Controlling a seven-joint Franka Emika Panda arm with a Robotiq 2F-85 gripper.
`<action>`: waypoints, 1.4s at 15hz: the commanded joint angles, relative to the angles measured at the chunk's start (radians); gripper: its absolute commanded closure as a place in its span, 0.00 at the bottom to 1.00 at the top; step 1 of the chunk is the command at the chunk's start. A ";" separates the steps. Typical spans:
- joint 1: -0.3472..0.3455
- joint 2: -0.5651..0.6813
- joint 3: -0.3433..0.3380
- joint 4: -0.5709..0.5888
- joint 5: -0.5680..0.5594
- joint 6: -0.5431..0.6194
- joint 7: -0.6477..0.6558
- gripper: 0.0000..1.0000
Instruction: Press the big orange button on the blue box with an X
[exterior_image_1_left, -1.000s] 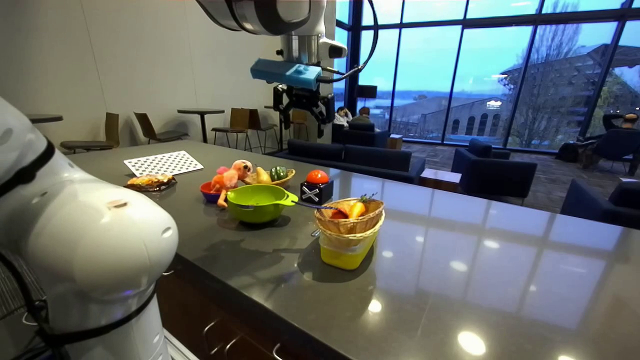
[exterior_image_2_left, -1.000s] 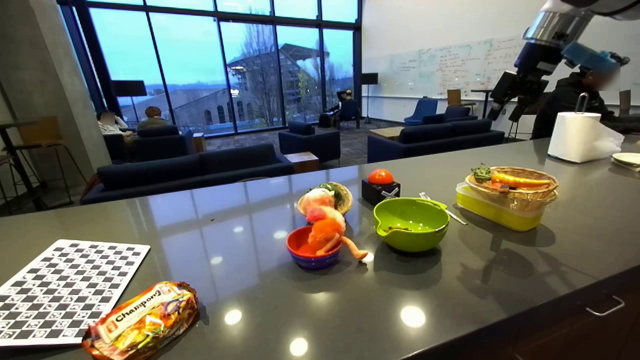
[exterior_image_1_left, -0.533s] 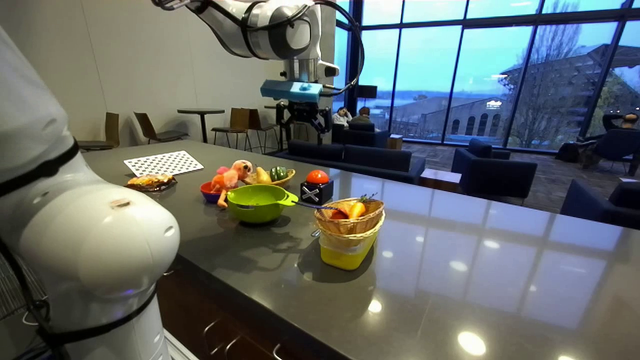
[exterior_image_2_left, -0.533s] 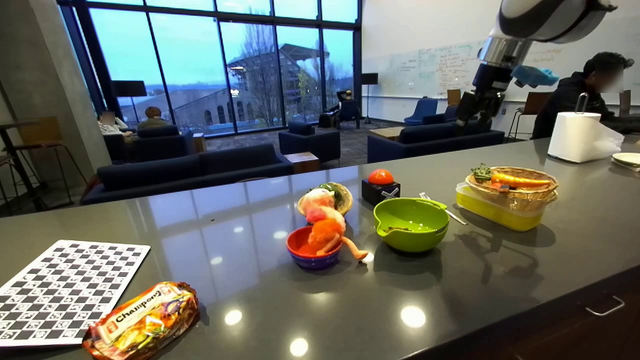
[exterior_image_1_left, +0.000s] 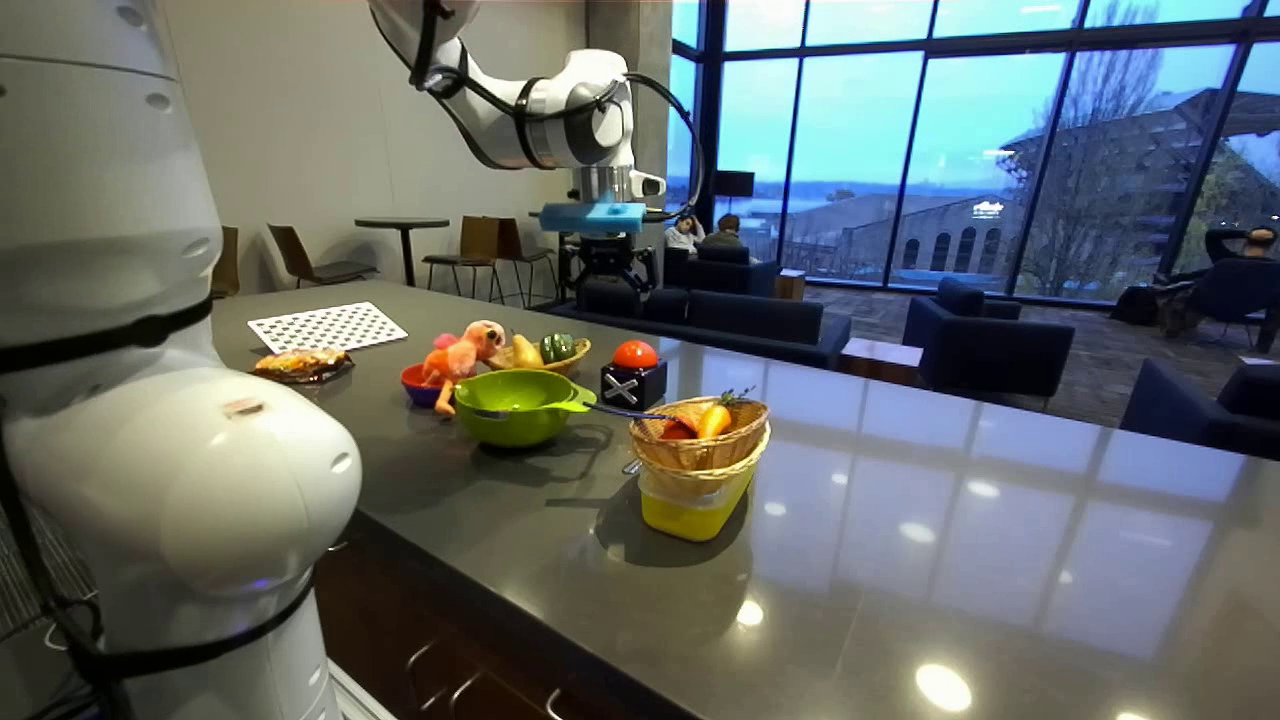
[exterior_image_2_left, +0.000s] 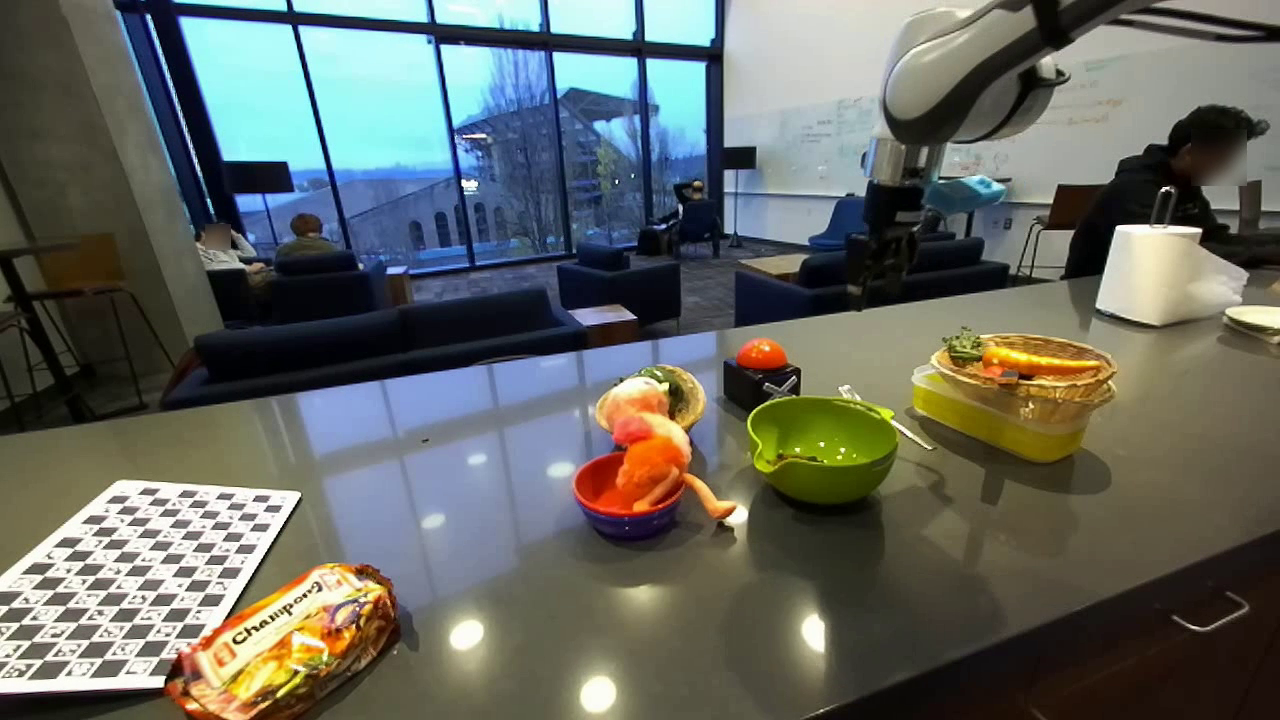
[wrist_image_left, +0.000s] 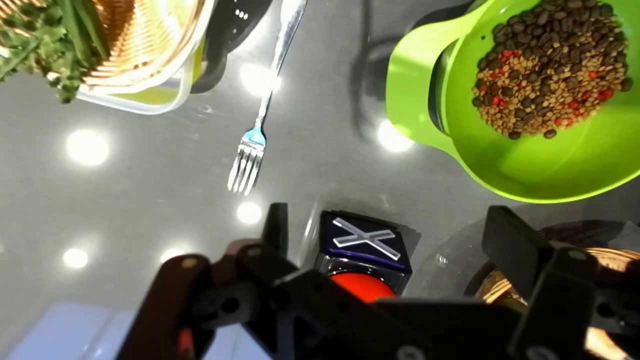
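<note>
Packet (exterior_image_2_left: 290, 640): reads "Champong" on a pale band; carries finer print too small to make out; cut off at the bottom in an exterior view.
Box (wrist_image_left: 367, 242): marked with a pale X; standing on the counter (exterior_image_2_left: 520, 620) near the fork (wrist_image_left: 255, 136) and the green bowl (wrist_image_left: 530, 172); topped by the orange button (exterior_image_2_left: 762, 353).
Checked board (exterior_image_2_left: 150, 570): printed with tiny marks, unreadable; lying just beside the packet; cut off at the side.
Whiteboard (exterior_image_2_left: 820, 140): written over faintly, unreadable; partly behind the arm (exterior_image_2_left: 980, 80).
Green bowl: holding dark beans (wrist_image_left: 557, 27), tan grains (wrist_image_left: 540, 95) and red bits (wrist_image_left: 496, 100), heaped to one side.
Carrot basket (exterior_image_1_left: 690, 458): holding a carrot (exterior_image_2_left: 1040, 361) and something red (exterior_image_1_left: 677, 430), hard to tell; set on a yellow tub (exterior_image_1_left: 690, 518).
Blue stick (exterior_image_1_left: 628, 411): jutting past the rim of the carrot basket; of a kind unclear.
Small bowl (exterior_image_2_left: 625, 523): red inside, purple outside; holding a stuffed bird (exterior_image_2_left: 655, 460).
Fruit basket (exterior_image_1_left: 582, 352): holding a pear (exterior_image_1_left: 525, 350) and something green (exterior_image_1_left: 557, 347); partly hidden behind the stuffed bird in an exterior view.
Gripper (wrist_image_left: 393, 234): spread wide in the wrist view; hanging above the counter, apart from the orange button; covering part of that button in the wrist view.
</note>
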 joint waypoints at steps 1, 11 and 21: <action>0.013 0.107 0.038 0.124 -0.054 -0.058 0.032 0.00; 0.047 0.300 0.077 0.391 -0.139 -0.152 0.023 0.00; 0.041 0.320 0.075 0.437 -0.118 -0.176 0.017 0.00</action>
